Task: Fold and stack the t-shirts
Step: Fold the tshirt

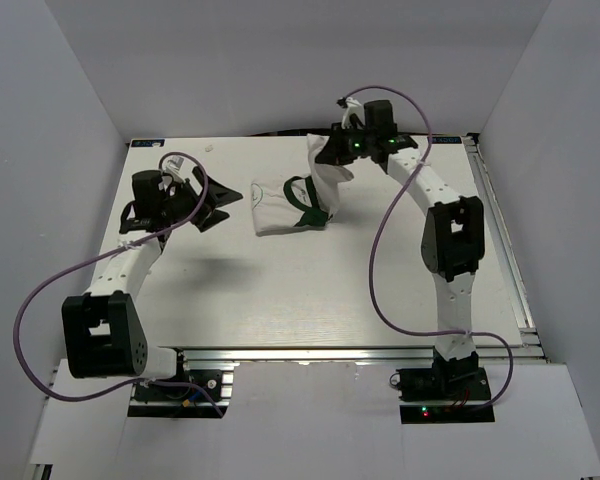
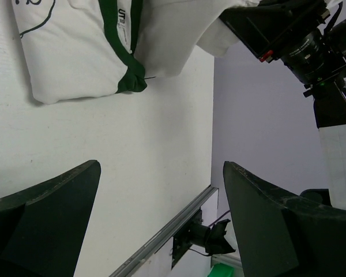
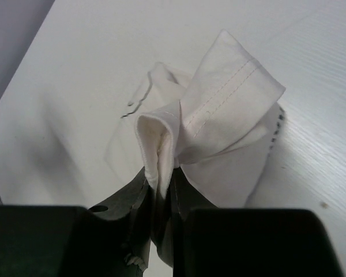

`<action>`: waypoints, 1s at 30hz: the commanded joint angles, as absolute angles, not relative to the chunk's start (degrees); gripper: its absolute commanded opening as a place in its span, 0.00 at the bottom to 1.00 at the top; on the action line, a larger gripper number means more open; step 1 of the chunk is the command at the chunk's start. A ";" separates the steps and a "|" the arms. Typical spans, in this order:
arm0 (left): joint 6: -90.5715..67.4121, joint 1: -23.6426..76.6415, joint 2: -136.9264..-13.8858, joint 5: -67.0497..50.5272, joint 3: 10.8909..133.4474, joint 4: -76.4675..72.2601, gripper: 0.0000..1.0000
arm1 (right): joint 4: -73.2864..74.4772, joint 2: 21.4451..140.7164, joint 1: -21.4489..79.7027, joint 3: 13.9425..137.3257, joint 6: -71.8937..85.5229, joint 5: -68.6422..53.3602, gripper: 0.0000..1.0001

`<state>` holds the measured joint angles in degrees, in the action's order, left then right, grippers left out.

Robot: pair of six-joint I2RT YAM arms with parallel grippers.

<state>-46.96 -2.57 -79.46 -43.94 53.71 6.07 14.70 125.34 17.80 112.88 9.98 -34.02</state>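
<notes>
Right tool (image 3: 161, 193): clenched on a bunched, stitched edge of the t-shirt (image 3: 222, 124), the white cloth pinched between its jaws and rising beyond the fingertips in a folded flap; the grip takes several layers at once, judged suited to carrying that edge over the body of the garment as one fold. The rest of the t-shirt lies below and ahead of this tool on the counter (image 1: 310, 290), partly folded into a compact block with its dark green trim (image 2: 120, 52) showing along one side; the lifted part hangs between the tool and that block, so the garment is half raised, half resting. Left tool (image 2: 161, 167): released, jaws spread wide, nothing between them; it hovers over bare counter with the folded block ahead of it and apart from it, no contact; judged to be held back to leave the right arm room, and placed to pin or smooth the cloth if called on. Step in hand, by judgement: folding the held edge across the block; stacking not yet begun, only one shirt in view. Risk noted: the bunched grip may shed inner layers unevenly, or drag the resting block across the smooth counter.
</notes>
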 commanded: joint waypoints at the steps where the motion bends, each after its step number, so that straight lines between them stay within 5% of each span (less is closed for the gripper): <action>1: -45.79 -3.08 -75.50 -44.03 53.26 6.33 0.98 | 16.00 124.63 21.61 116.71 13.35 -32.34 0.00; 30: -46.93 -3.34 -70.49 -43.86 47.90 6.85 0.98 | 16.44 133.76 31.55 120.67 18.28 -20.83 0.00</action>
<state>-47.03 -3.05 -73.47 -43.94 48.93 6.44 19.18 132.79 30.55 117.45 16.14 -22.17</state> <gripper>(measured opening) 0.982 0.176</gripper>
